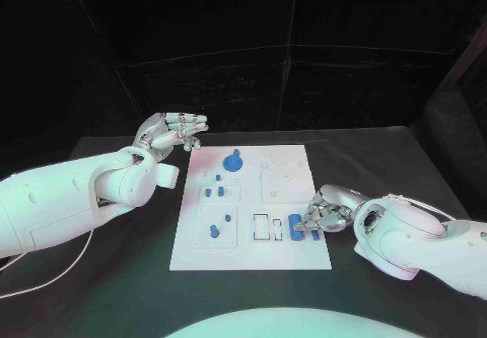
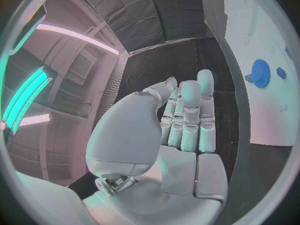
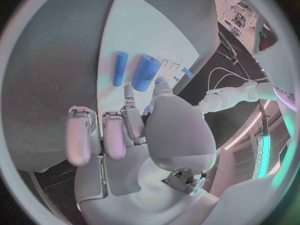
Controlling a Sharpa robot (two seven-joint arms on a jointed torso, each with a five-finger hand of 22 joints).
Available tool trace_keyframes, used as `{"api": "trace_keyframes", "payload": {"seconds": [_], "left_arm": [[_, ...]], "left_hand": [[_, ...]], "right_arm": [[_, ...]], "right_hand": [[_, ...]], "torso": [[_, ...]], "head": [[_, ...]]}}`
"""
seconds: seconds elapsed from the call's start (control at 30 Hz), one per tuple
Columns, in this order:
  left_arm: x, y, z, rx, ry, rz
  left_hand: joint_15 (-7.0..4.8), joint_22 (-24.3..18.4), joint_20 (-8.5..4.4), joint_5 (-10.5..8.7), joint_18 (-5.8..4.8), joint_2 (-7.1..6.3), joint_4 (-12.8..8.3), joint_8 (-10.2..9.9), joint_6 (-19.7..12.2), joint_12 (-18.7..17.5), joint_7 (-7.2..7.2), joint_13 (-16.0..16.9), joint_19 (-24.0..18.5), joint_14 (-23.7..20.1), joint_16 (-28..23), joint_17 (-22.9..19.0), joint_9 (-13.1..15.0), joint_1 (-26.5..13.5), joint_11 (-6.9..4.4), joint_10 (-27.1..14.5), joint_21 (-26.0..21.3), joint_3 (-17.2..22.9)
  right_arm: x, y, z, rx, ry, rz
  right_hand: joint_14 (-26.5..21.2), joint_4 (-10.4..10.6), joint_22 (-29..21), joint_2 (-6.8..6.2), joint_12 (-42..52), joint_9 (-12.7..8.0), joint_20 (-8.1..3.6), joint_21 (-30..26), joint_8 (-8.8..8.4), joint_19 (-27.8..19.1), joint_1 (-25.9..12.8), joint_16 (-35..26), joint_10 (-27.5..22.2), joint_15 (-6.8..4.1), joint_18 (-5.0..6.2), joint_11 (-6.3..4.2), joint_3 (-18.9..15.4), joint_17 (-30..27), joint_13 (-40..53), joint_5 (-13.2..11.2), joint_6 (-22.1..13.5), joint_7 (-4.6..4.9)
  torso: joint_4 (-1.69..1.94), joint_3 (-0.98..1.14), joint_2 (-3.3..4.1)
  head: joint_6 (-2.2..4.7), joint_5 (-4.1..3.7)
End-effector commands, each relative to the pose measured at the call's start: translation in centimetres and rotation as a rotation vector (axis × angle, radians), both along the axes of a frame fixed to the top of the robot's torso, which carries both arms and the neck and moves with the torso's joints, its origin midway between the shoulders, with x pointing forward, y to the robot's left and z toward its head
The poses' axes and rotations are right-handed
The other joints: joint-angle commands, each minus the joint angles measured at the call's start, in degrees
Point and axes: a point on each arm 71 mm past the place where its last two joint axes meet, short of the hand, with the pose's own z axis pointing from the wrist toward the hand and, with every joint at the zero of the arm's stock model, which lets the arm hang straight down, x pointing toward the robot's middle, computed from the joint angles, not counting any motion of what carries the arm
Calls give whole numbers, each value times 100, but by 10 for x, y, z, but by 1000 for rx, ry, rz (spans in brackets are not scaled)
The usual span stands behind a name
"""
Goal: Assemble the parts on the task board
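The white task board (image 1: 254, 246) lies in the middle of the table. A blue gear (image 1: 233, 163) stands near its far end, and small blue parts (image 1: 214, 230) sit along its left half. Two blue cylinders lie side by side at its right edge, a thick one (image 1: 296, 229) and a thin one (image 1: 314, 233). My right hand (image 1: 326, 211) hovers near them. Its thumb and one finger point toward the thick cylinder (image 3: 145, 72), with the other fingers curled in. My left hand (image 1: 172, 132) hovers off the board's far left corner, fingers extended, holding nothing. The gear (image 2: 259, 73) lies to their right.
Empty recesses and slots (image 1: 267, 227) mark the board's middle and right half. Black table surface (image 1: 395, 162) surrounds the board on all sides. A white cable (image 1: 51, 278) hangs below my left arm at the near left.
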Motion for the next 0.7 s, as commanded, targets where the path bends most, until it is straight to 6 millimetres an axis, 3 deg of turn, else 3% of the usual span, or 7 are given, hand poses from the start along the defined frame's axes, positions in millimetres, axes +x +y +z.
{"api": "trace_keyframes", "payload": {"seconds": [0.03, 0.17, 0.47, 0.7], "left_arm": [[0, -1, 1, -9, -6, -12], [0, -1, 1, -9, -5, -14], [-1, 0, 2, -8, -11, -7], [-1, 1, 2, -8, -12, -5]], "left_hand": [[3, -8, 27, 15, 37, 27, -8, 13, 24, 23, -11, -4, 14, -15, 24, -3, 4, -25, -5, -20, -25, -19], [3, -8, 27, 15, 37, 27, -8, 13, 24, 23, -11, -4, 14, -15, 24, -3, 4, -25, -5, -20, -25, -19], [1, -9, 26, 15, 38, 30, -9, 18, 32, 27, -13, -4, 15, -14, 28, 1, 6, -26, -7, -20, -27, -21], [1, -9, 26, 15, 38, 30, -9, 18, 32, 27, -13, -4, 15, -14, 28, 1, 6, -26, -7, -20, -27, -21]], "right_arm": [[1, 2, -2, -39, -6, 9], [0, 6, -6, -42, 2, 15], [1, 14, -15, -72, 11, 39], [4, 16, -21, -82, 29, 34]], "right_hand": [[369, 1, 711, 7, 26, 8, -8, 25, 26, 142, -56, 20, 39, 16, -113, -5, -23, 137, 13, -19, 21, -35], [371, -3, 721, 28, 66, 25, -11, 31, 41, 146, -31, 29, 53, 13, -115, -8, -9, 159, 69, -16, 23, -39], [375, -32, 751, 86, 107, 80, -14, 47, 79, 156, 122, 50, 55, 11, -121, -10, 21, 208, 157, 43, 4, -41], [381, -226, 789, 239, 129, 154, -16, 68, 135, 171, 577, 73, 55, 9, -129, -13, 91, 270, 241, 263, 5, -41]], "torso": [[-4, -1, 1], [12, -5, 5], [0, -5, 6], [9, -1, 5]], "head": [[-1, 3], [19, -28], [-13, -12], [-33, -8]]}}
